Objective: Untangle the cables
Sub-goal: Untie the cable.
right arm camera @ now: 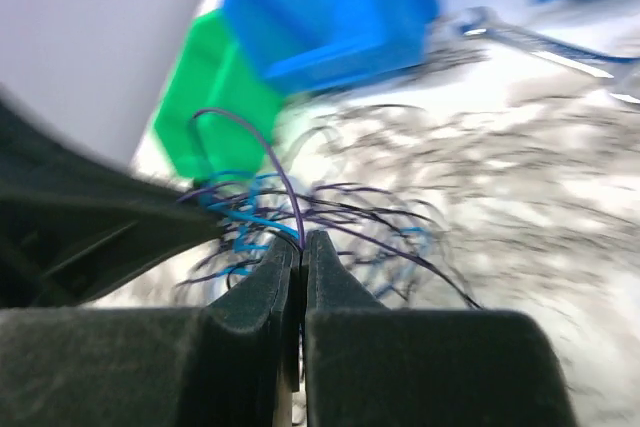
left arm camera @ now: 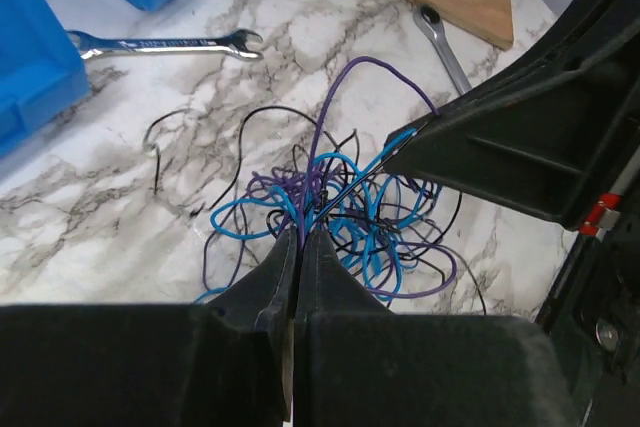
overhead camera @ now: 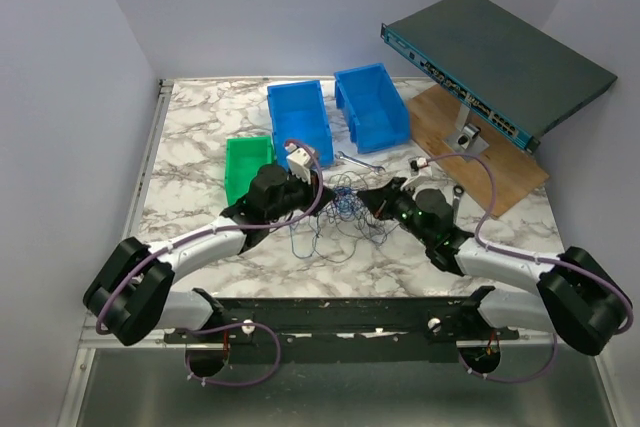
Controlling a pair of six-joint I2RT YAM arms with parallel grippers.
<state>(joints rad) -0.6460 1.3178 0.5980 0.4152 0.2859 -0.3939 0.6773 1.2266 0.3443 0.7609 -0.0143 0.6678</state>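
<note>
left wrist — thin, curly blue-purple cables (left arm camera: 340, 217) heaped on veined marble table (left arm camera: 300, 27)

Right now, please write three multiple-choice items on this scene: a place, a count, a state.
1. The cables lie: A. in the green bin B. on the marble table between the left hand and right hand C. on the wooden board
2. Count the blue bins: A. one B. three C. two
3. The left hand is: A. shut on the cables B. wide open C. holding a wrench
1 B: the tangle rests on marble between both hands. 2 C: two stand side by side. 3 A: its fingers pinch wires.
</note>
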